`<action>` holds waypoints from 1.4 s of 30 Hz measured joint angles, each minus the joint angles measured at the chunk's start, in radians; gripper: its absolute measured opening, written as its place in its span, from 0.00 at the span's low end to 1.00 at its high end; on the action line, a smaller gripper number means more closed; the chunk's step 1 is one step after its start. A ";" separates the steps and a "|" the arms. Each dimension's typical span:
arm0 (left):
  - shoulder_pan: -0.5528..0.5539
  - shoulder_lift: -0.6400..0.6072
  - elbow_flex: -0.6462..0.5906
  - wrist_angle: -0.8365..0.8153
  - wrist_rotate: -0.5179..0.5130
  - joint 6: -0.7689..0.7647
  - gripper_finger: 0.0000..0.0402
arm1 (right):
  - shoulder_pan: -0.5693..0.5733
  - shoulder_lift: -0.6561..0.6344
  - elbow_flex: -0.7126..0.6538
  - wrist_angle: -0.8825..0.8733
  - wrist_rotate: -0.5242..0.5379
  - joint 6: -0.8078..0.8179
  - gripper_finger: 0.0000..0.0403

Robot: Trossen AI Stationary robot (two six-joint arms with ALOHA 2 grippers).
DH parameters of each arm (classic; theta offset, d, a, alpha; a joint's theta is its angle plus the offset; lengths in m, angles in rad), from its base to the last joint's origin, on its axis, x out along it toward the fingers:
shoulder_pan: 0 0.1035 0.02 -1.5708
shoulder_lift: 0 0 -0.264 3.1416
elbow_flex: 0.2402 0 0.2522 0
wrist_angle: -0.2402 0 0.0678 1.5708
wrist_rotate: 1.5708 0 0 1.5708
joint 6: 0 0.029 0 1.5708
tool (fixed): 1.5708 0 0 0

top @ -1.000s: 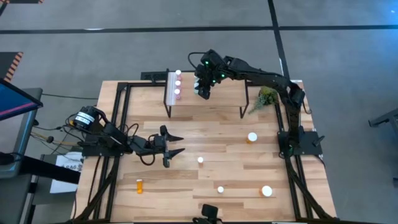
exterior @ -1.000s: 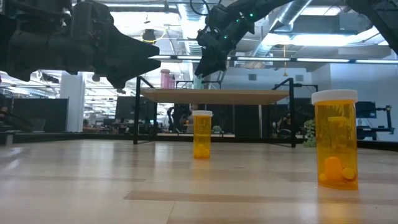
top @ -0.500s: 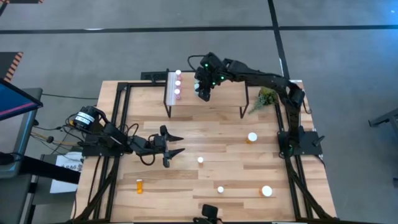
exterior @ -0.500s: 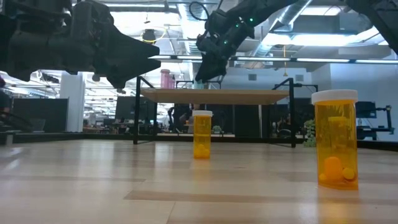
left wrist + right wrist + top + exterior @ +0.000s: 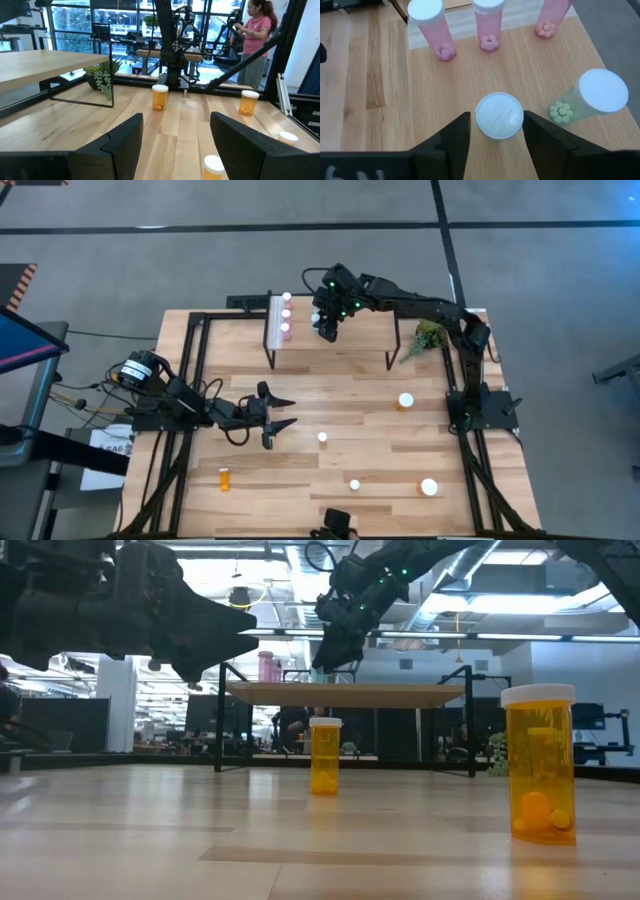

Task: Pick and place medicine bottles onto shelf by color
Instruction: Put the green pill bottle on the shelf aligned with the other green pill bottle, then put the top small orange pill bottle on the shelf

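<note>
My right gripper hangs over the light-wood shelf, half open around a teal-green bottle whose white cap shows between its fingers. A second teal-green bottle stands beside it on the shelf. Three pink bottles stand in a row by the shelf's white strip. My left gripper is open and empty, low over the table's left half. Orange bottles stand on the table: a narrow one and a wide one. Another orange bottle lies on its side. My right gripper has the bottle between its two fingers, one on each side just under the white cap. The fingers come from above, pointing down. The bottle is upright. The cap hides its body, and I cannot tell whether its base rests on the shelf.
Two small white-capped bottles stand on the table's near middle. A green plant sits at the shelf's right end. The shelf's black legs stand on the table. A person stands beyond the table's right side.
My right gripper has gone slightly down toward the shelf with the teal-green bottle, then has held still. My left gripper has kept still.
</note>
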 joint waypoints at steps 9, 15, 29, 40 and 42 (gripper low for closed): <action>0.000 0.000 0.000 -0.007 0.000 -0.002 0.55 | 0.000 -0.006 0.001 -0.013 -0.001 0.019 0.60; 0.000 0.000 0.000 -0.011 0.000 -0.008 0.55 | 0.000 -0.006 0.002 -0.021 -0.001 0.020 0.60; 0.000 0.000 0.000 -0.036 0.000 -0.008 0.55 | 0.000 -0.110 0.002 -0.086 -0.006 -0.001 0.60; 0.000 0.000 0.000 -0.034 0.002 -0.011 0.55 | 0.120 -0.312 0.002 -0.289 -0.041 -0.026 0.60; 0.000 0.000 0.000 -0.034 0.002 -0.011 0.55 | 0.193 -0.329 0.002 -0.321 -0.039 -0.026 0.60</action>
